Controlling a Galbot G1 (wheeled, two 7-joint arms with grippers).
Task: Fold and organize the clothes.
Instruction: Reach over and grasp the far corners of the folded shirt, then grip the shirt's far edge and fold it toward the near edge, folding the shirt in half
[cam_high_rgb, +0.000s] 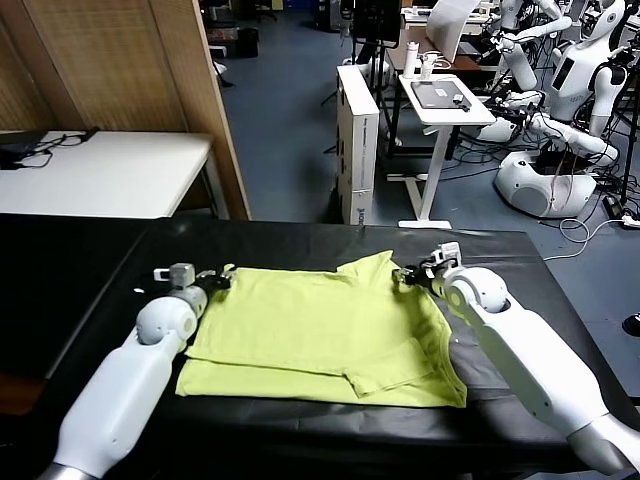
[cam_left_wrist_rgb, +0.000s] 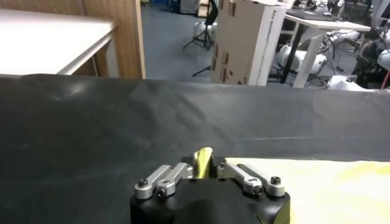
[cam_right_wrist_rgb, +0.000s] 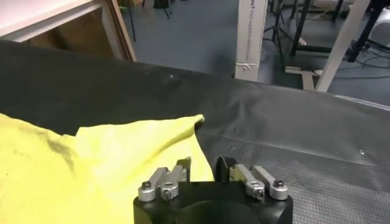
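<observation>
1. The left white robot arm is reaching from the lower left of the head view up toward the centre left, its left gripper (cam_high_rgb: 215, 279) resting on the far left corner of the lime yellow-green short-sleeved T-shirt of thin soft fabric (cam_high_rgb: 320, 335).
2. The right white robot arm is stretching from the lower right of the head view up toward the centre right, its right gripper (cam_high_rgb: 412, 276) sitting at the shirt's far right edge, beside a raised point of cloth.
3. The left gripper (cam_left_wrist_rgb: 206, 167) is pinching narrowly on the shirt: in the left wrist view a small upright tuft of yellow-green fabric (cam_left_wrist_rgb: 203, 159) is standing between the closed fingers.
4. The right gripper (cam_right_wrist_rgb: 204, 170) is drawn in narrow at the shirt's edge; in the right wrist view the fabric (cam_right_wrist_rgb: 109, 158) is running up to and under one finger, but the fingers are not closed on the hem.
5. The shirt is lying mostly flat across the middle of the black textured cloth-covered table (cam_high_rgb: 300, 238), with a sleeve folded over the lower right part of its body and its near edge lying close to the table's front edge.
6. The head view is showing the whole garment and both arms; the wrist views are showing only corners of it.
7. The left wrist view is showing a tall white cardboard box (cam_left_wrist_rgb: 248, 39) beyond the table, in the upper middle of the frame.
8. The right wrist view is showing the pointed corner of the shirt lifted slightly off the black surface (cam_right_wrist_rgb: 292, 140).
</observation>
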